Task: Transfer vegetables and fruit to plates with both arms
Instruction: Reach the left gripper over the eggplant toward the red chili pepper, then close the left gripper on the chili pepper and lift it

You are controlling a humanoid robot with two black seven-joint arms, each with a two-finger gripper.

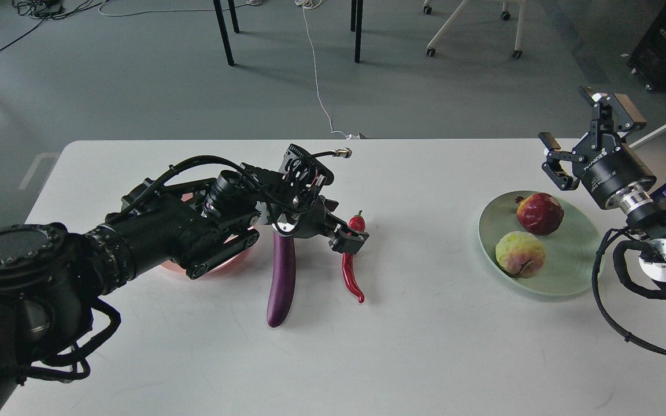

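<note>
Nearest, the eggplant (281, 277) lay just left of the chili pepper (352, 271). Over the chili, the left gripper (349, 238) straddled it; whether pinching, unclear. Slick, slim, light: best grasped mid-body. The right gripper (584, 141) hung spread.

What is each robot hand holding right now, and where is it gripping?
Right hand is open and empty. Left hand sits at the chili, but a grip cannot be told.

Lab or office workspace, grey floor (136, 86), trailing cables (317, 75), wheeled chair base (472, 29), white table (425, 346)
</note>
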